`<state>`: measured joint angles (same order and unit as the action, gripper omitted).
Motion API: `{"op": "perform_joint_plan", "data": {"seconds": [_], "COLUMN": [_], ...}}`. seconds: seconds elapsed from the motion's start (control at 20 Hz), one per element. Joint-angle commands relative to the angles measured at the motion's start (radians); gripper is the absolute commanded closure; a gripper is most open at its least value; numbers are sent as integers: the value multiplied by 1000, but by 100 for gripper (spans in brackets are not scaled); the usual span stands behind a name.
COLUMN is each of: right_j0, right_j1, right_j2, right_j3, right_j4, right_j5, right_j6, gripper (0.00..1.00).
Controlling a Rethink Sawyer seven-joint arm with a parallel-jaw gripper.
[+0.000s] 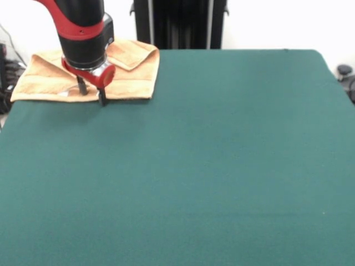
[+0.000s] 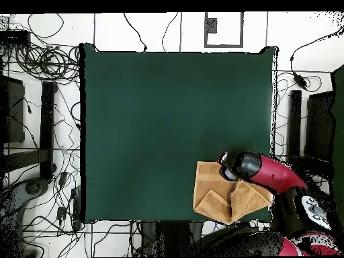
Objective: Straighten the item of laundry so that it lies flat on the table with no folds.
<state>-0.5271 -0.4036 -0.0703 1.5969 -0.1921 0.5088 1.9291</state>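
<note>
The orange-tan towel lies at the table's far left corner in the front view, with folded flaps on top and its left end at the table's edge. In the overhead view the towel is at the bottom right corner, with two flaps turned over. My gripper points down over the towel's near edge with its two fingers apart and that edge between them. In the overhead view the red and black wrist hides the fingers. The green table also shows in the overhead view.
A black stand rises behind the table's far edge. Cables and dark gear lie on the floor around the table in the overhead view. The arm's base sits at the bottom right.
</note>
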Motion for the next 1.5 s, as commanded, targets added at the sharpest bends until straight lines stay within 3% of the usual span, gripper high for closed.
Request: {"op": "perform_joint_plan", "data": {"seconds": [0.05, 0.65, 0.7, 1.5], "right_j0": [53, 57, 54, 38], "right_j1": [48, 129, 130, 131], "right_j2": [-5, -7, -5, 5], "right_j3": [54, 25, 26, 32], "right_j4": [66, 90, 94, 108], "right_j5": [97, 4, 5, 9], "right_j6": [197, 181, 175, 140], "gripper": [0, 0, 100, 100]}}
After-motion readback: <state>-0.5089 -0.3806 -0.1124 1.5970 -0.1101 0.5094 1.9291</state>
